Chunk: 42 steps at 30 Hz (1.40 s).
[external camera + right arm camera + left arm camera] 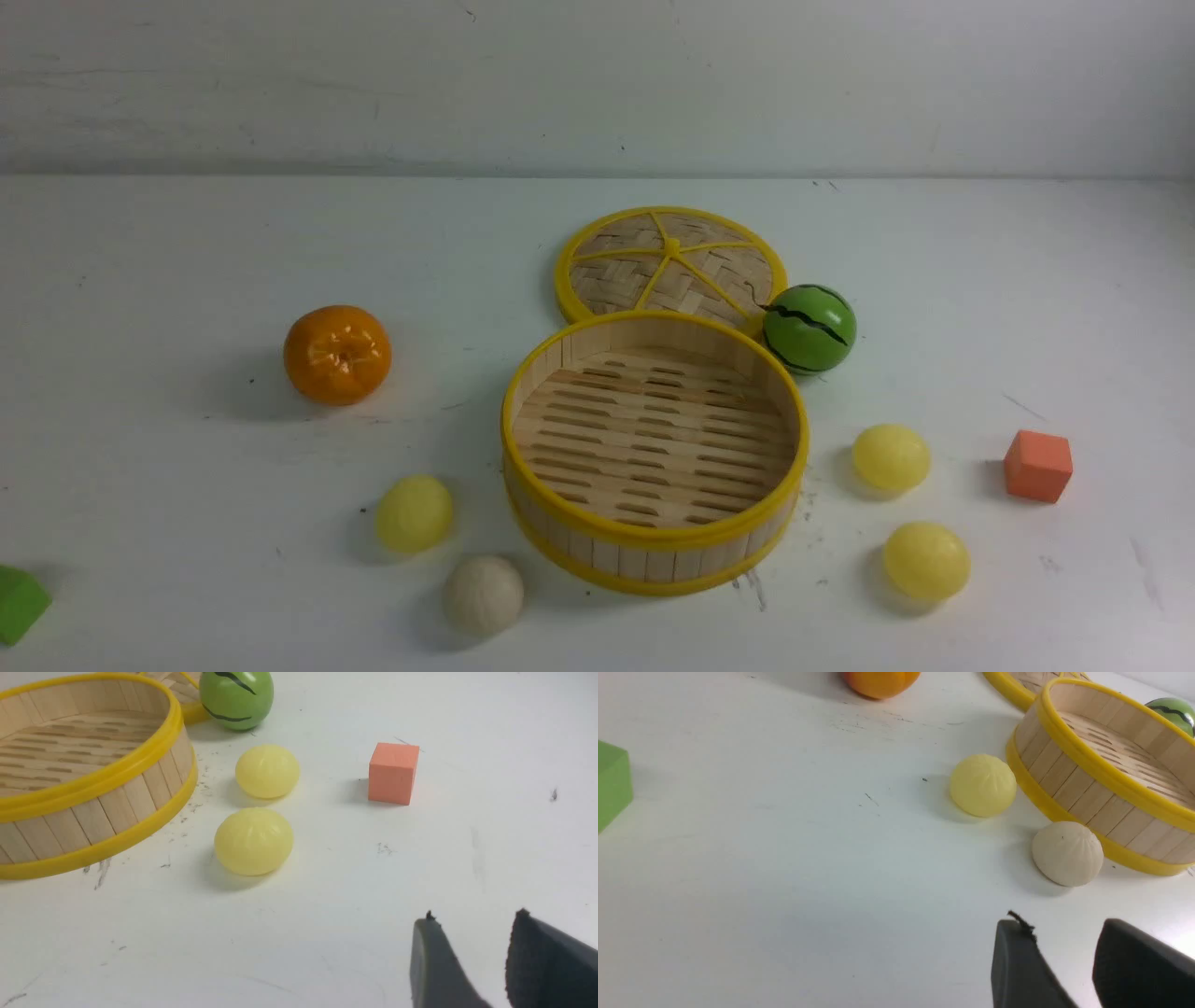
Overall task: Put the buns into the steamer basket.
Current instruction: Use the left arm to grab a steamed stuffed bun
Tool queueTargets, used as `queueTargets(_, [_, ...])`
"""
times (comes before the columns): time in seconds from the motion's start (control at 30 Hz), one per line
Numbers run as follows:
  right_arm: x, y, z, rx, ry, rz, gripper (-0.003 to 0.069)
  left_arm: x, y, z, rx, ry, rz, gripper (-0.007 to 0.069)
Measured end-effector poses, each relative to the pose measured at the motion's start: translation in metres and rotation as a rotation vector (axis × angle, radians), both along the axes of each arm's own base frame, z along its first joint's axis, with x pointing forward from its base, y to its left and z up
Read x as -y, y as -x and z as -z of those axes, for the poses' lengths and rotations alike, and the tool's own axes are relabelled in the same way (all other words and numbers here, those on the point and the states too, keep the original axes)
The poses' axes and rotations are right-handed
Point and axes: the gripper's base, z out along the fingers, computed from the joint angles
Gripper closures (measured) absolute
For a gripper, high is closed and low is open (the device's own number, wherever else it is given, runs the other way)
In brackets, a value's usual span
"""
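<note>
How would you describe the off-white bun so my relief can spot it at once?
Find the round bamboo steamer basket in the middle of the table. By its near-left wall lie two small balls; the off-white bun is the one nearer the robot. Unlike the translucent yellow bun beside it, it is matte and cream-white.

lid (670,266) behind basket (653,560), maybe touching | buns (414,511): two left, two right
</note>
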Motion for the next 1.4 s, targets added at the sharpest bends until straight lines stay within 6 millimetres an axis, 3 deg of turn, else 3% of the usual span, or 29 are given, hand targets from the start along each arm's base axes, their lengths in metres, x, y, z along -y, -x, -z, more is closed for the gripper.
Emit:
queueTargets(0.9, [0.000,0.000,0.000,0.000,0.000,0.000,0.0420,0.000,0.000,0.000,0.005,-0.021,0.002,0.0387])
queueTargets(1.03, [0.000,0.000,0.000,0.000,0.000,0.000,0.0420,0.001,-0.001,-0.005,0.029,0.113,-0.022,0.0387])
queueTargets(1.1, [0.000,0.000,0.000,0.000,0.000,0.000,0.0420,0.002,-0.002,-0.012,0.054,0.330,-0.058,0.0387])
queueTargets(1.13, [0.000,0.000,0.000,0.000,0.000,0.000,0.0420,0.002,-0.003,-0.013,0.057,0.347,-0.062,0.0387])
queueTargets(1.17, [0.000,0.000,0.000,0.000,0.000,0.000,0.0420,0.000,-0.004,-0.019,0.087,0.506,-0.098,0.0387])
queueTargets(1.27, [0.000,0.000,0.000,0.000,0.000,0.000,0.0420,-0.006,-0.006,-0.028,0.156,0.693,-0.171,0.0387])
queueTargets(1.4, [0.000,0.000,0.000,0.000,0.000,0.000,0.0420,-0.014,-0.006,-0.035,0.242,0.718,-0.236,0.0419])
